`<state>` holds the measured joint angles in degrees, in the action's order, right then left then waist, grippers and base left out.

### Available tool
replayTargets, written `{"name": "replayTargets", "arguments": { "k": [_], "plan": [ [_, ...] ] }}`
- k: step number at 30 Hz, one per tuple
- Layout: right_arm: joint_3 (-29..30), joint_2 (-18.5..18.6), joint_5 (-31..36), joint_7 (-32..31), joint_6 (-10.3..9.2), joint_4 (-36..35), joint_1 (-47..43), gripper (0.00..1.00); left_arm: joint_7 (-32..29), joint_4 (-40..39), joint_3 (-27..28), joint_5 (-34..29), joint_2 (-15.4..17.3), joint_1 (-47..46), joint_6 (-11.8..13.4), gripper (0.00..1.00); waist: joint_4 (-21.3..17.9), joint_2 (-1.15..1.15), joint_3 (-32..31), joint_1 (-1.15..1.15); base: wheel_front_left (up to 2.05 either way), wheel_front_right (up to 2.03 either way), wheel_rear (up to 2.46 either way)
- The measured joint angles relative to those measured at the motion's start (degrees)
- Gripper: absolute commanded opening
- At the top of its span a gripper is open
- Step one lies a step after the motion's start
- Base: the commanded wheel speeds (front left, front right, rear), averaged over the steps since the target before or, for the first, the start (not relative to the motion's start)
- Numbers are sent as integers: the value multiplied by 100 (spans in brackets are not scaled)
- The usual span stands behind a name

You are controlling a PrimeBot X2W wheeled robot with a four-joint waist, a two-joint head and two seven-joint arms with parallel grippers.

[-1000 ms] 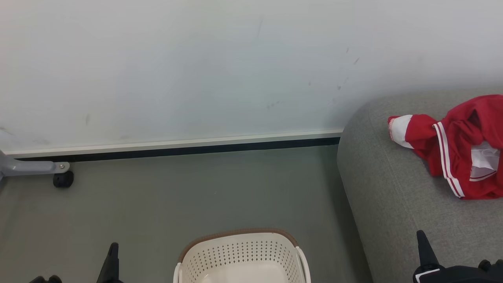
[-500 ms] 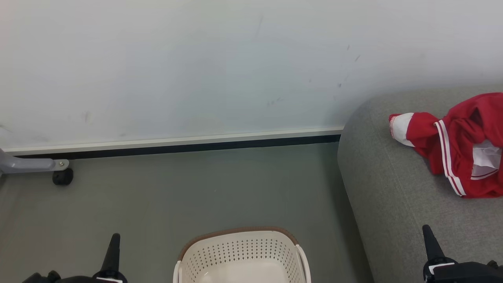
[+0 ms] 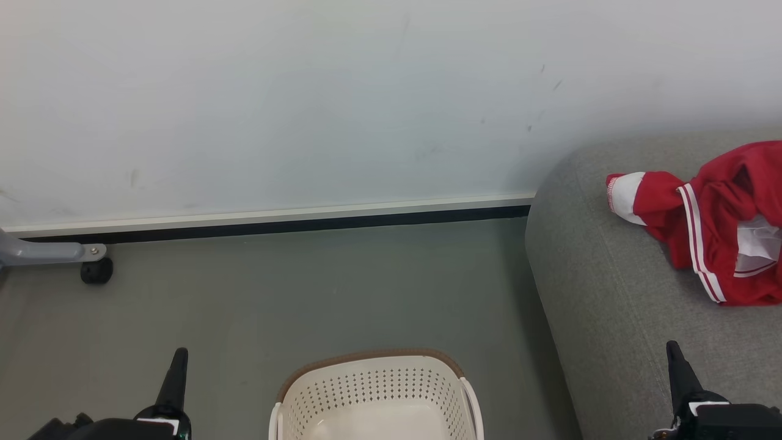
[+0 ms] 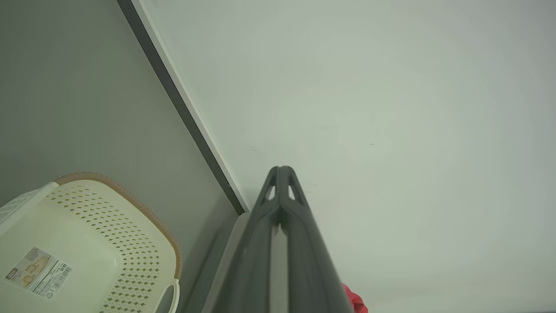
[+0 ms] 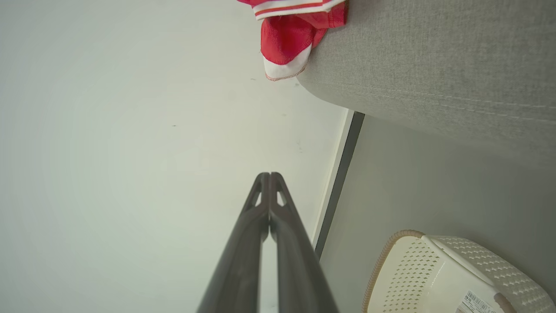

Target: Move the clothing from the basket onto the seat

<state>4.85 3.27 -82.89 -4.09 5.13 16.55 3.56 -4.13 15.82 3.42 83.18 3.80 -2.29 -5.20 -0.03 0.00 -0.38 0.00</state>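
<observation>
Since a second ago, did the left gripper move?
Yes. The left gripper moved up the view: its tip was below the basket rim, now level with it.

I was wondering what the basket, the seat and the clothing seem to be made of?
The basket looks like smooth cream moulded plastic: regular punched holes, brown rim trim. The seat seems matte grey woven upholstery: visible weave and seam. The clothing is probably soft red knit fabric: it crumples, with stitched white cuff.

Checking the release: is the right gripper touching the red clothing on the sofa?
Apart. The head view shows the right gripper, shut, at the lower right, with a stretch of bare grey seat between its tip and the clothing.
</observation>
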Motion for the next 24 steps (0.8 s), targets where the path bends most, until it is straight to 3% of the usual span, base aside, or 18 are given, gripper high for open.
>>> {"name": "replayTargets", "arguments": {
  "k": [14, 24],
  "plan": [
    [272, -66, -845, -232, 166, 55, 135, 0, -238, 98, 175, 770, -125, -204, -146, 0, 2, 0, 49, 0, 0, 0, 0],
    [280, -71, -854, -241, 178, 57, 172, 0, -238, 104, 182, 850, -133, -229, -187, 0, 3, 0, 49, 0, 0, 0, 0]
  ]
}}
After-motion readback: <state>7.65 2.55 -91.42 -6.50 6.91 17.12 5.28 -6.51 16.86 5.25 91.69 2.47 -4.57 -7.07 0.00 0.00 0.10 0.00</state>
